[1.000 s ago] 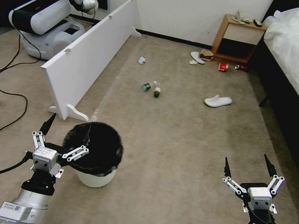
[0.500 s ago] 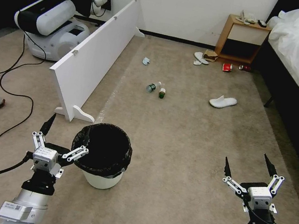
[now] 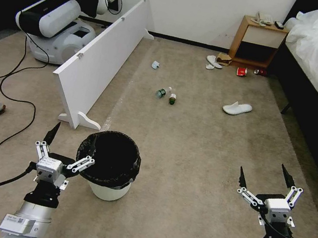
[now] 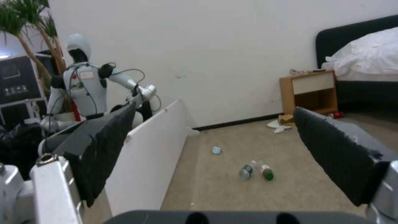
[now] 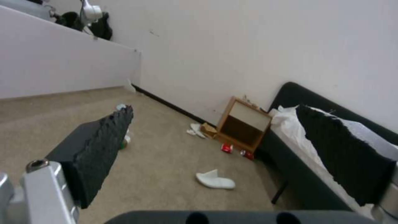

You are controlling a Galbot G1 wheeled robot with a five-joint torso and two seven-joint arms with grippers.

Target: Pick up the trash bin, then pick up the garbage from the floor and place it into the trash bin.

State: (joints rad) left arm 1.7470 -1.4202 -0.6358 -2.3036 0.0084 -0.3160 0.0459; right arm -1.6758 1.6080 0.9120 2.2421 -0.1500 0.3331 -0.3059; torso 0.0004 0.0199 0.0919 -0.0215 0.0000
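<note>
Just beside the wide-open, empty-handed left end effector point(image 3: 71, 146), the black-lined trash bin point(image 3: 108, 166), upright on carpet.

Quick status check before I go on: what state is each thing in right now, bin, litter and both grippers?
trash bin: upright on the carpet, black liner open, not gripped.
left gripper: jaws open, beside the bin's rim.
right gripper: jaws open, holding nothing.
two bottles: lying on their sides.
white slipper: flat on the carpet.
red cup: tipped over by the nightstand.
blue tissue: crumpled.
</note>
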